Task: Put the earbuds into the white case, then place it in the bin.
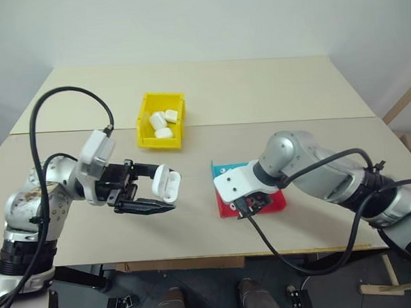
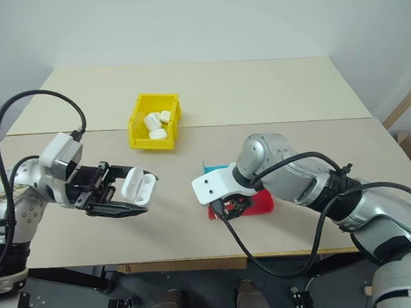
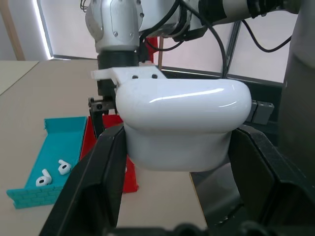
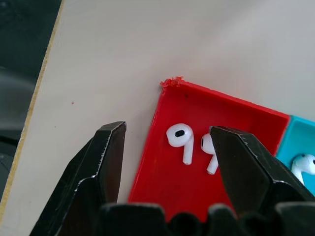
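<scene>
Earbuds (image 4: 180, 138) in red tray (image 4: 197, 187) | one half-hidden behind right end effector (image 4: 167, 147) finger

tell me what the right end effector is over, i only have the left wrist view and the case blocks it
observer: The right end effector hangs open over the red tray section, with one earbud lying between its fingers.
operator: is the case lid open
observer: Yes, from the head the white case, gripped in the left end effector, shows its lid flipped open.
operator: where's the bin
observer: The yellow bin stands farther from the robot than the held case, and three other white cases already lie in it.
</scene>
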